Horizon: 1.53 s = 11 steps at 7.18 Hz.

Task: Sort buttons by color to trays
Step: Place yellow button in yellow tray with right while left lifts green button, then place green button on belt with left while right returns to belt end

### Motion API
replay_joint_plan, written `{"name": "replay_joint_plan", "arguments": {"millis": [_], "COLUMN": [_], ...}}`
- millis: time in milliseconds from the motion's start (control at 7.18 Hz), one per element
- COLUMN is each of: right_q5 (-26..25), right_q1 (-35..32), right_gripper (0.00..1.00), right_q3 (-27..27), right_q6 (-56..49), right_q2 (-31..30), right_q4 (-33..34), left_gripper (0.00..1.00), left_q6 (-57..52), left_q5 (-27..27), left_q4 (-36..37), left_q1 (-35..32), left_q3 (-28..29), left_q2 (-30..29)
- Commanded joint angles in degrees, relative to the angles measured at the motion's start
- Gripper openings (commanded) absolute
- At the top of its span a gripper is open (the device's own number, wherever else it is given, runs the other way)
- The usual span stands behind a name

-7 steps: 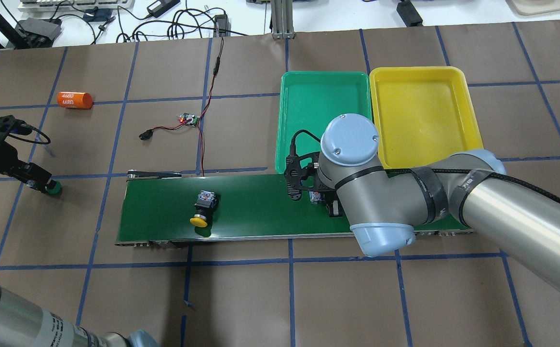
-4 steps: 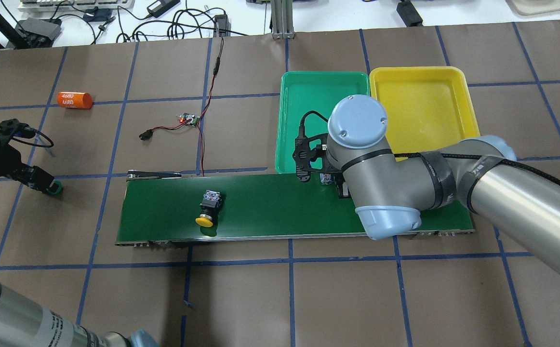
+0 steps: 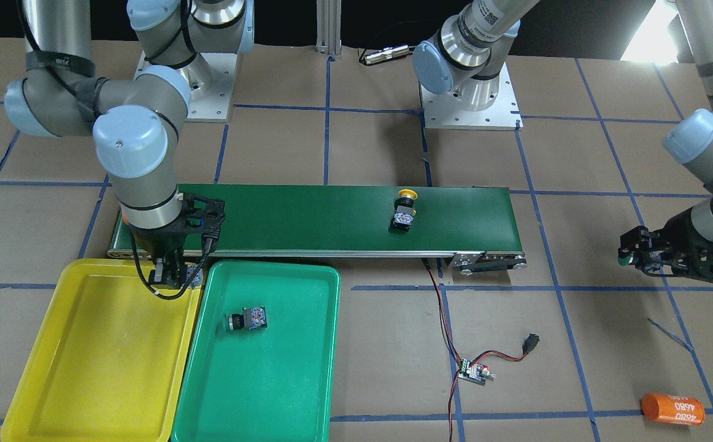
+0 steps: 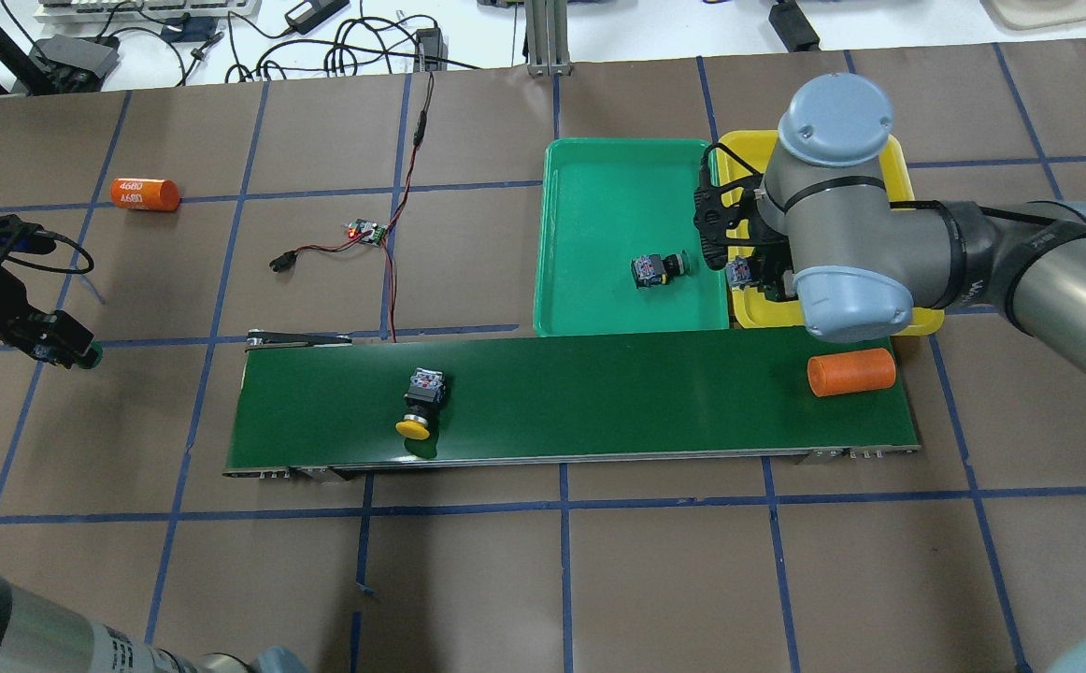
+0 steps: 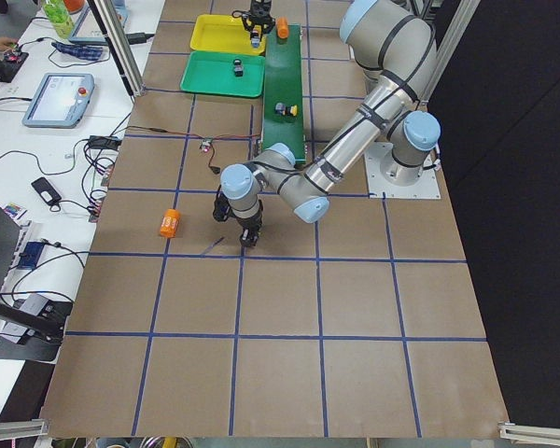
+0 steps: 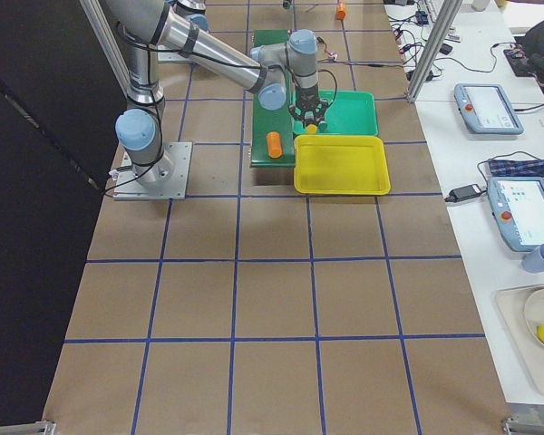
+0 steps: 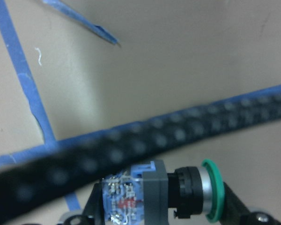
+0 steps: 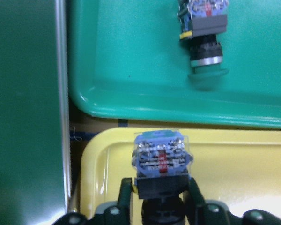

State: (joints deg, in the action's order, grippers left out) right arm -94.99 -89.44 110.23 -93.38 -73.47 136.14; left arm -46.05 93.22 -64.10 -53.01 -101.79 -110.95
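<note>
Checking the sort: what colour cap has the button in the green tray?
Green cap; right wrist view shows best.

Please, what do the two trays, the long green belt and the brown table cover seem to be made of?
The yellow tray and green tray: likely moulded plastic, glossy, with rounded corners and soft glare. The belt: perhaps a rubbery sheet, somewhat glossy, with a silvery metal-looking edge. The table cover: probably brown paper, matte, with blue tape lines.

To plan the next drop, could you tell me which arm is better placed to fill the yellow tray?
Right: the right pincer holds a button over the yellow tray; the left pincer grips a green-capped button far past the other end of the belt.
</note>
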Motion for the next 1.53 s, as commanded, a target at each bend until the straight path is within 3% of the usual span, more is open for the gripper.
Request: {"name": "replay_joint_plan", "arguments": {"millis": [0,139,418,697,836,975,1115,1393], "right_q5": [0.4,1.4,3.2,3.2,3.3,3.4,3.4,3.1], "right_q1": [2.4,2.3,1.4,-2.5,-4.2,-5.6,-7.7,-10.1], "right_gripper": [0.74,0.88,0.91,0.91,0.91,0.98,1.0,1.0], "right_q3": [0.3,0.5,0.7,2.3,6.2,10.2,12.8,13.3], "right_q6": [-2.6,-2.3,-2.2,-1.9,-0.1,1.0,1.4,6.6], "right_q2": [2.7,2.2,0.0,-3.6,-6.5,-9.6,-11.4,-11.3], "right_q4": [2.4,2.0,0.9,-5.3,-5.5,-4.6,-4.5,-4.5], "left_gripper": [0.05,0.05,0.05,0.05,0.29,0.59,1.0,1.0], "left_q6": [15.6,24.1,38.5,43.9,43.7,43.4,41.5,41.1], "left_q5": [-0.3,-1.1,-2.8,-3.2,-3.2,-3.2,-3.4,-3.0], "left_q4": [-7.3,-7.3,-6.5,-4.8,-2.7,1.9,5.6,4.6], "left_q1": [-10.5,-16.7,-27.7,-33.5,-33.9,-33.9,-33.7,-32.2], "left_q3": [-2.3,-6.1,-13.9,-18.2,-20.1,-22.3,-22.6,-18.5], "left_q2": [10.1,14.5,20.7,21.5,20.6,19.9,19.3,19.8]}}
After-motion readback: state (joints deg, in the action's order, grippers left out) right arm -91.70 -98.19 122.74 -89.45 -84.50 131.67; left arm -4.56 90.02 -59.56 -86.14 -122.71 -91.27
